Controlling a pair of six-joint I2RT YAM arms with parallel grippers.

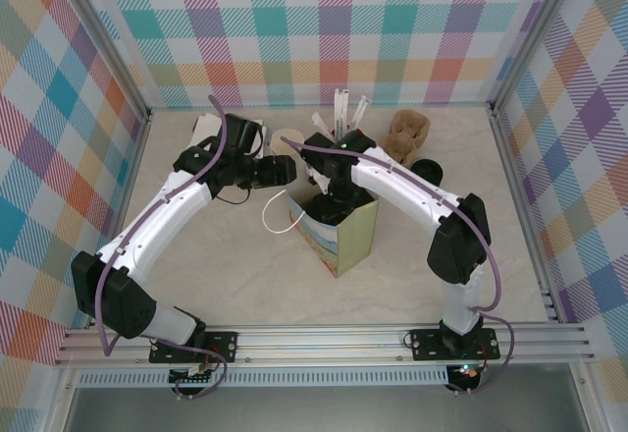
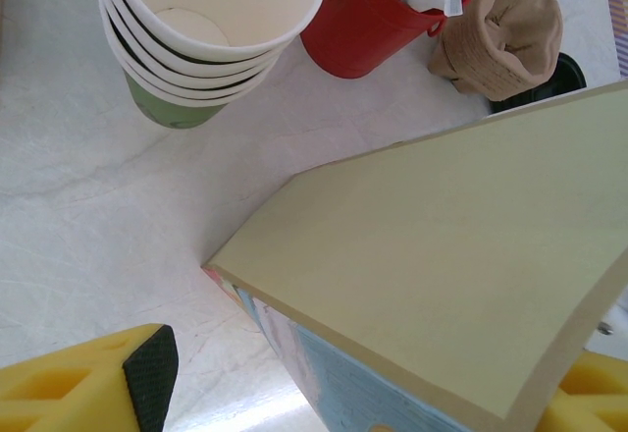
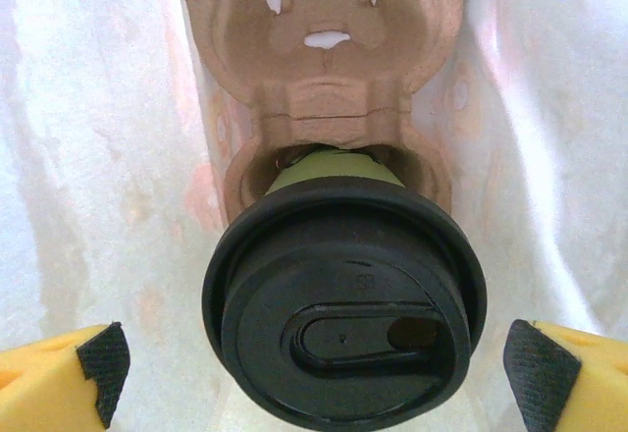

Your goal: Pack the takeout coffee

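The takeout coffee, an olive-green cup under a round black lid, sits in a socket of a brown pulp carrier inside the paper bag. My right gripper reaches down into the bag and stands open, a pad on each side of the lid with a gap on both. In the top view the right gripper is at the bag's mouth. My left gripper is at the bag's upper left corner, open, and the bag's olive side wall runs between its fingers without the left pad touching it.
A stack of cream-white paper cups stands behind the bag, next to a red cup of white stirrers. Brown pulp carriers and a loose black lid lie at the back right. The bag's handle hangs to its left.
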